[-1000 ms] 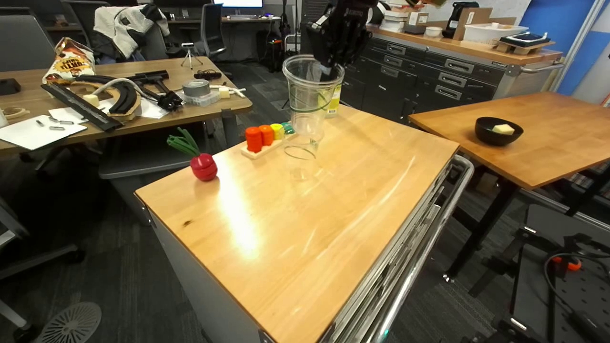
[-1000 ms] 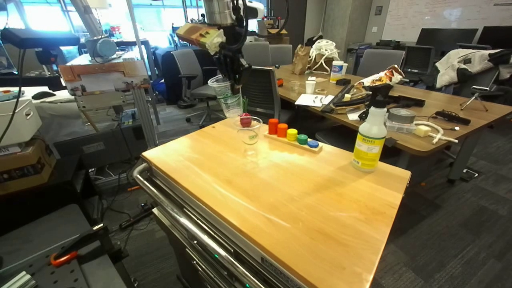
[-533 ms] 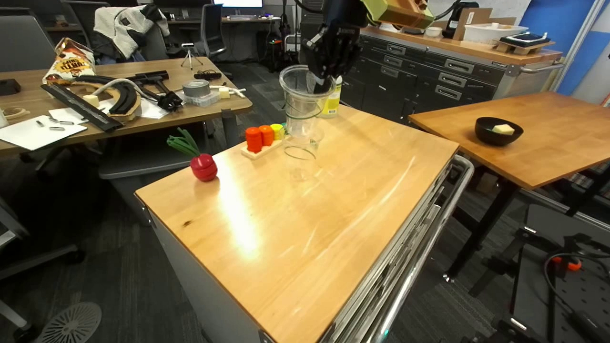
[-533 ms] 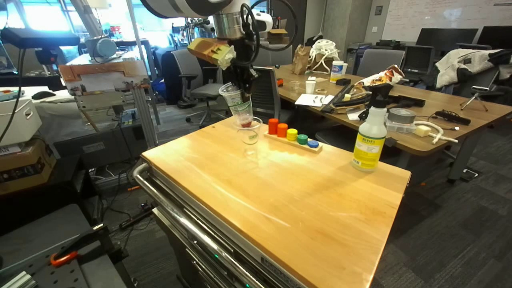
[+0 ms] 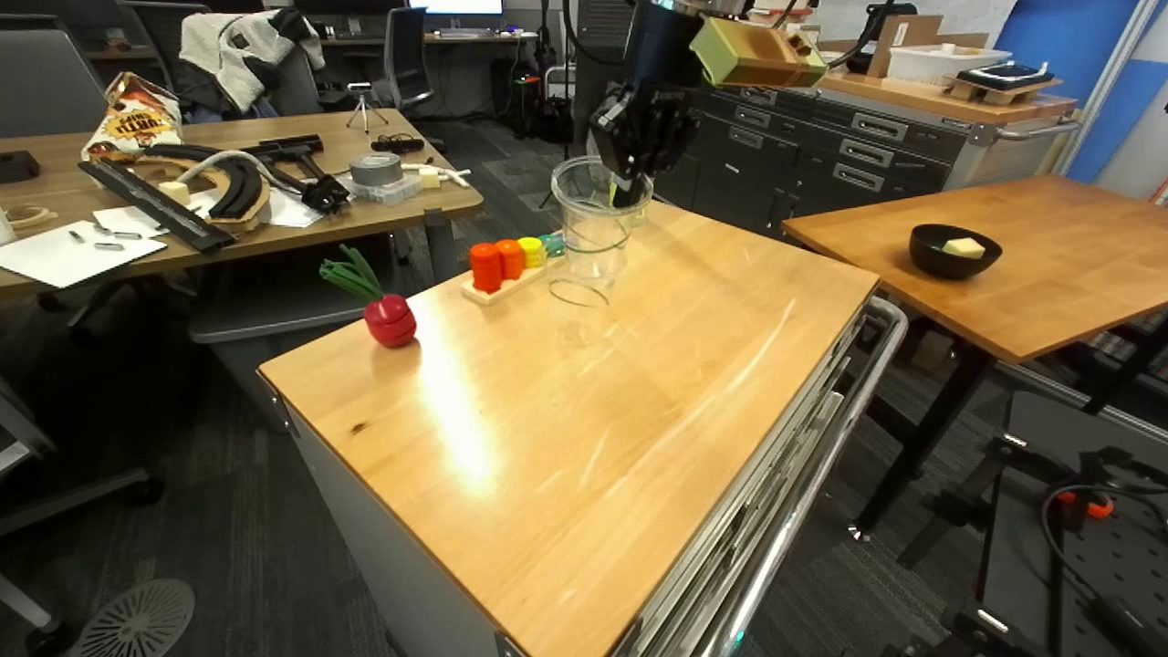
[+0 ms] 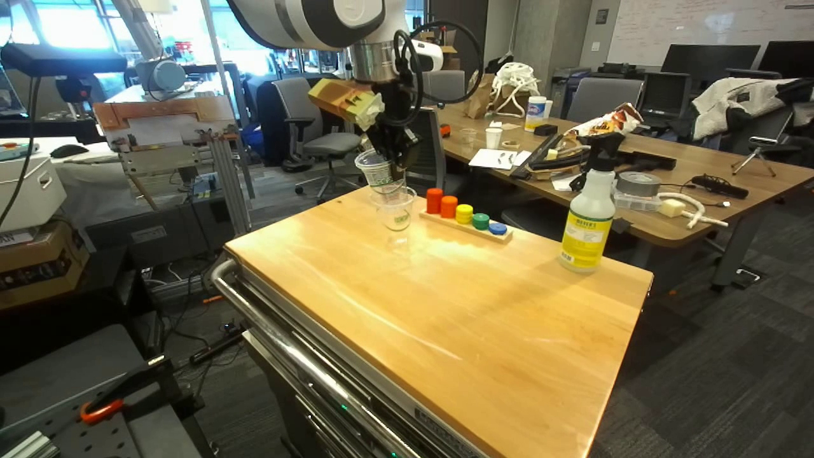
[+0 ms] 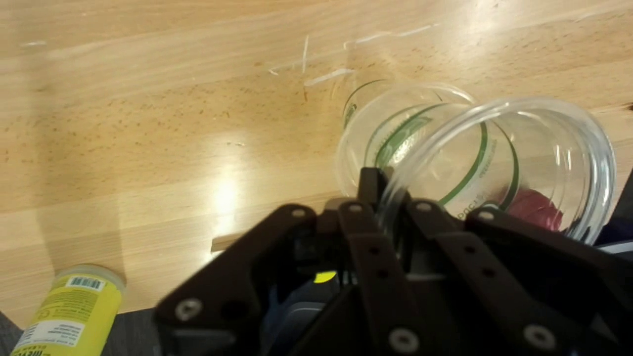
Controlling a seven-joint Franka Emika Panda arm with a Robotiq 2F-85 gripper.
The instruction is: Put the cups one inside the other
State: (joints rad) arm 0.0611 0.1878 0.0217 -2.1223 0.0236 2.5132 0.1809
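One clear cup point(image 5: 593, 224) is held by its rim, tilted, above the wooden cart top; it also shows in an exterior view point(image 6: 374, 170) and in the wrist view point(image 7: 559, 158). Another clear cup point(image 5: 579, 319) stands upright below it, also seen in an exterior view point(image 6: 397, 222) and in the wrist view point(image 7: 353, 148). The held cup's lower end overlaps the standing cup's mouth in both exterior views; I cannot tell how far it is inside. My gripper point(image 5: 628, 193) is shut on the held cup's wall, as the wrist view shows point(image 7: 383, 193).
Near the standing cup are a wooden peg toy point(image 6: 467, 222) with coloured pieces and a red toy radish point(image 5: 391, 319). A yellow-labelled spray bottle point(image 6: 588, 222) stands near the cart's edge. A black bowl point(image 5: 954, 251) sits on another table.
My gripper has moved down with the held cup, whose lower end has come to the standing cup's mouth. The standing cup appears shifted very little, if at all.
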